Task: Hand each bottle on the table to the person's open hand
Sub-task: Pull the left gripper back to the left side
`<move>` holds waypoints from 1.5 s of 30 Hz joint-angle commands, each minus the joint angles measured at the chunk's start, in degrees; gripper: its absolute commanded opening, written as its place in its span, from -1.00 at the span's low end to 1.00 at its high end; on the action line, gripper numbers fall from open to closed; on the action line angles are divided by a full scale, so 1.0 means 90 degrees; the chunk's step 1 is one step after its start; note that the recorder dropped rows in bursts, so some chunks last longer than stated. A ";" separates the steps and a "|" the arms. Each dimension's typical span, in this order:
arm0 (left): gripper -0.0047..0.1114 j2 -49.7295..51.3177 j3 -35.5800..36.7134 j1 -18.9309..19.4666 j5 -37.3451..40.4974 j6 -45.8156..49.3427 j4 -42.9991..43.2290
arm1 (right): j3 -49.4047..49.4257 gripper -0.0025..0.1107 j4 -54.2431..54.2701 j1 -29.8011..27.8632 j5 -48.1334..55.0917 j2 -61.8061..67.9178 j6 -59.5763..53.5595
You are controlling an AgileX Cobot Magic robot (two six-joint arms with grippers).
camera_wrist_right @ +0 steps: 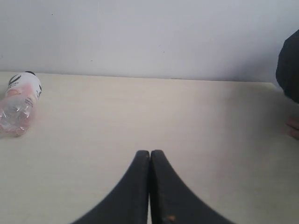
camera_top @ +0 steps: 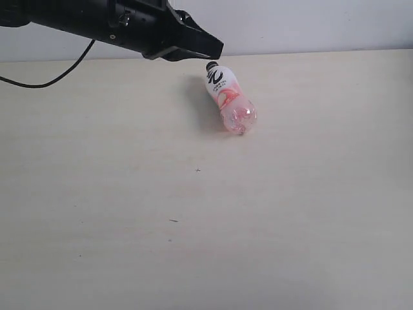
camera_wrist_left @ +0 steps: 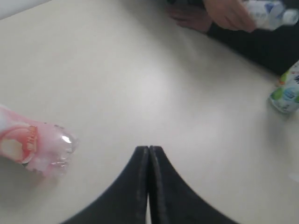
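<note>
Pale beige table [camera_top: 193, 226], white wall behind. Left gripper [camera_top: 215, 48] hangs over far side, jaws pressed together, nothing held. Right gripper [camera_wrist_right: 149, 152] also closed tight, empty, well apart from bottle. Pink bottle [camera_top: 230, 103] lies on its side on table, black cap [camera_top: 211, 66] toward wall, well below left fingertips, apparently not touching. Probably near empty: light, thin-walled, crushable, slick, prone to roll. Best hold across labelled mid-body; jaws must part first.
</note>
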 commanded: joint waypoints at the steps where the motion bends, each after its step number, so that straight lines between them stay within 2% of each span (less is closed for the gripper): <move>1: -0.90 -0.0016 0.0024 0.0187 -0.0663 -0.0310 0.0701 | 0.0030 -0.96 -0.0011 0.0018 -0.0060 -0.0024 0.0015; 4: -0.90 -0.0016 0.0024 0.0187 -0.1049 -0.1140 0.1524 | 0.0030 -0.96 -0.0011 0.0018 -0.0060 -0.0024 0.0015; 8: -0.90 -0.0016 0.0024 0.0187 -0.1049 -0.1906 0.2340 | 0.0030 -0.96 -0.0011 0.0018 -0.0060 -0.0024 0.0015; 15: -0.90 -0.0016 0.0024 0.0158 -0.1262 -0.1549 0.2368 | 0.0030 -0.96 -0.0011 0.0018 -0.0060 -0.0024 0.0015; 21: -0.90 -0.0013 -0.0050 0.0158 -0.1860 -0.1560 0.2262 | 0.0030 -0.96 -0.0011 0.0018 -0.0060 -0.0024 0.0015; 26: -0.90 0.0204 -0.0586 0.0148 -0.1513 -0.2061 0.2262 | 0.0030 -0.96 -0.0011 0.0018 -0.0060 -0.0024 0.0015; 30: -0.90 0.0262 -0.0633 0.0148 -0.1498 -0.2304 0.2315 | 0.0030 -0.96 -0.0011 0.0018 -0.0060 -0.0024 0.0015; 32: -0.92 0.0159 -0.0456 0.0163 -0.1605 -0.2421 0.2315 | 0.0030 -0.96 -0.0011 0.0018 -0.0060 -0.0024 0.0015; 36: -0.92 -0.0306 0.0287 0.0163 -0.2352 -0.2192 0.2289 | 0.0030 -0.96 -0.0011 0.0018 -0.0060 -0.0024 0.0015; 41: -0.92 -0.1148 0.1621 0.0163 -0.2937 -0.2082 0.2053 | 0.0030 -0.96 -0.0011 0.0018 -0.0060 -0.0024 0.0015; 45: -0.92 -0.1880 0.2805 0.0163 -0.3882 -0.1888 0.1620 | 0.0030 -0.96 -0.0011 0.0018 -0.0060 -0.0024 0.0015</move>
